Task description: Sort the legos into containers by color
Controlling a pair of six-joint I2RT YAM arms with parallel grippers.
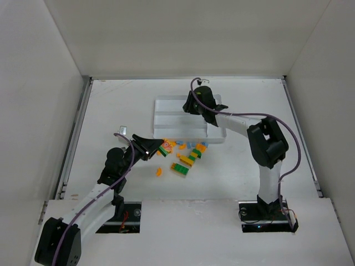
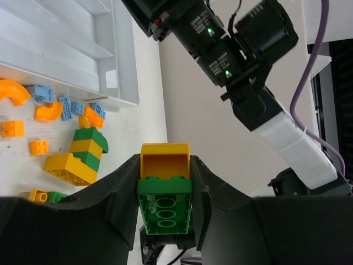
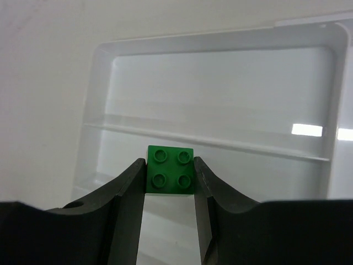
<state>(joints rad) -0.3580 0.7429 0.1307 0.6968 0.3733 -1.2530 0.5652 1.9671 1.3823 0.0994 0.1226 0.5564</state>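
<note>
My left gripper (image 2: 164, 193) is shut on a green brick (image 2: 164, 207) with a yellow curved piece (image 2: 164, 160) stuck to it, held above the table beside the loose pile. In the top view this gripper (image 1: 157, 146) is at the pile's left end. My right gripper (image 3: 170, 178) is shut on a small green four-stud brick (image 3: 171, 176) above the white tray (image 3: 220, 72). In the top view it (image 1: 195, 108) hovers over the tray (image 1: 166, 119). Loose legos (image 1: 186, 158) in green, yellow, orange and light blue lie in front of the tray.
An orange piece (image 1: 158, 172) lies apart from the pile, nearer the arms. A small grey object (image 1: 121, 131) sits left of the left gripper. White walls enclose the table on three sides. The tray slots seen in the right wrist view hold nothing.
</note>
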